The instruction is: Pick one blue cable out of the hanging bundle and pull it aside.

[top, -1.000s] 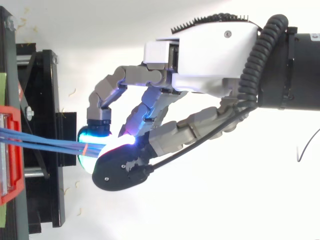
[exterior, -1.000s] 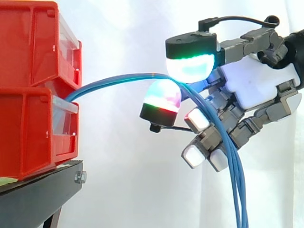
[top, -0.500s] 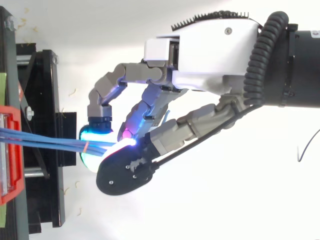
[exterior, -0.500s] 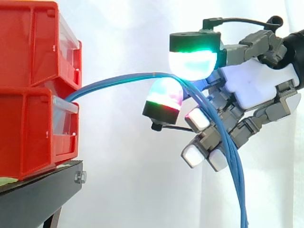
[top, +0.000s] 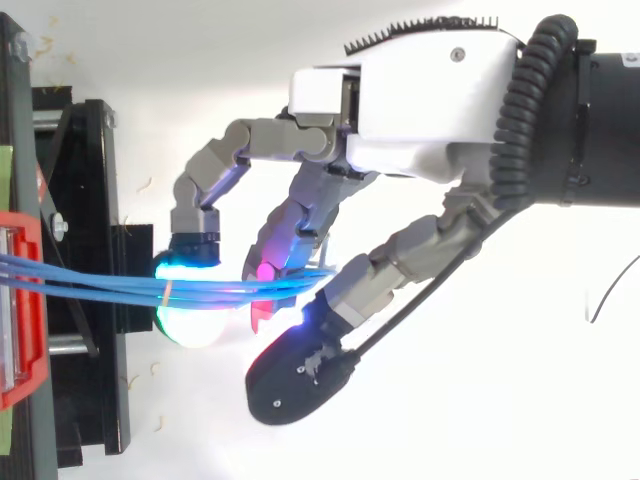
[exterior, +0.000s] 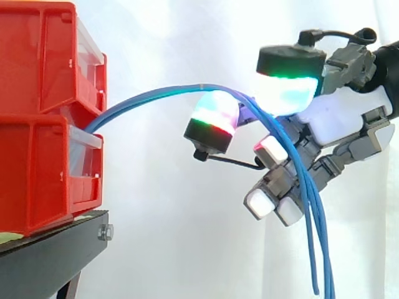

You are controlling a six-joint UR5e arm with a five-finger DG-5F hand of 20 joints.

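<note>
Out from the red bins (exterior: pixel 50 112), your hand (exterior: pixel 340 118) holds the blue cables (exterior: pixel 156 94) hooked across its bent fingers (top: pixel 205 200). The thumb (top: pixel 300 375) is swung wide of them, so nothing is pinched: the strands simply ride over a glowing pad (exterior: pixel 215 115) and drop past the other fingers.

The bundle comes out at the lower bin's front and rises in a shallow arc away from the bins. It crests over that pad and then falls almost straight down on the side away from the bins. Its long axis therefore runs level and directly away from the bins as far as the hand, then turns downward. The free ends point at the floor; one tip shows low in the side view, and the rest run off the bottom edge.

As for progress, you have reached the bundle and have it on the fingers, but the picking looks unfinished. From above, several strands (top: pixel 100 285) leave the bin (top: pixel 20 300) slightly spread and close into one band across the pads. Below the hand they fan a little, yet no single cable stands clearly apart from its fellows. By these views you still have to single one out, grip it, and pull it aside.
</note>
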